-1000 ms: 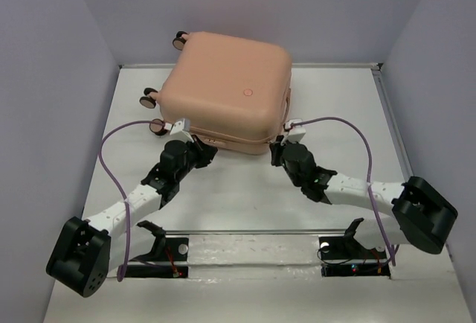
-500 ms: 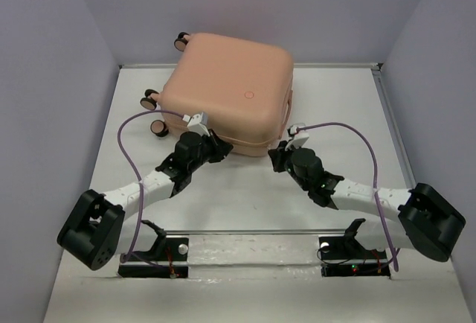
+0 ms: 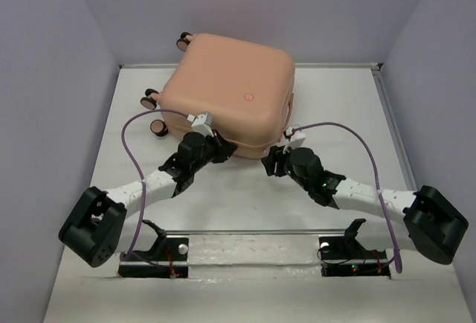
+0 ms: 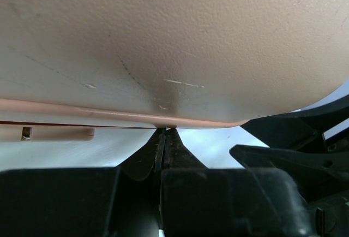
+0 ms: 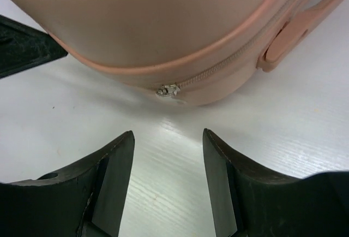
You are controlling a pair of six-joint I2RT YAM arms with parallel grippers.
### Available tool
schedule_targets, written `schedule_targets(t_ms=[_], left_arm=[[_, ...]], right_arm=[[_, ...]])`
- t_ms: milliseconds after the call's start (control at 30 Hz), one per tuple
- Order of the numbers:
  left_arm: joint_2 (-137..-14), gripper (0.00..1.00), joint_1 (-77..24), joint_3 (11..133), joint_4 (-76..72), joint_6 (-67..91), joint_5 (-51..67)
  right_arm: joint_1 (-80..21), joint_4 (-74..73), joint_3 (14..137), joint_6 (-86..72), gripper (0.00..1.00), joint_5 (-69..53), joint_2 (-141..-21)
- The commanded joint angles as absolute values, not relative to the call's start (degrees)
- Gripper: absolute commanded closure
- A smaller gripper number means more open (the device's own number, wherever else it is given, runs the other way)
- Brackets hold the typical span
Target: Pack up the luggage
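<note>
And here's the luggage [image 3: 227, 88], lying flat and zipped up at the back middle of the worktop [image 3: 245, 204], its caster wheels [image 3: 149, 102] sticking out to the left and the peach shell facing up. Both arms are reaching in to the near edge of the case. The left hand [image 4: 165, 135] is fully closed, fingers pressed flat against each other, and the tips are right up against the lip where the two shells meet. Whether anything is pinched between them, I can't tell, since no gap shows. Over on the other side, the right hand [image 5: 168, 138] stands partly open with nothing in it, its two black fingers spread well above the white surface. It sits just short of the rounded near-right corner of the case. Straight ahead of that gap hangs the little metal zip pull [image 5: 168, 90], sitting on the zip line, close by but not touched. Further right along the same seam lies the peach side handle [image 5: 297, 35], flat against the shell.
</note>
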State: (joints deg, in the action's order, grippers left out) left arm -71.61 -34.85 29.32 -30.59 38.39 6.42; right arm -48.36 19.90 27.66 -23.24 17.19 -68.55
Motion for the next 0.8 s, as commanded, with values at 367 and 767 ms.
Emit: schedule_targets(t_ms=[367,767], left_arm=[[-71.46,0.94,-35.51,31.11,-34.19,37.79,6.50],[-71.72,0.94,-35.51,30.50,-34.28,38.23,6.33]], right_arm=[[-44.47,26.01,36.12,-17.49,0.57,12.30,-80.06],[-44.47,28.82,37.18,-16.26,0.65,14.50,-81.74]])
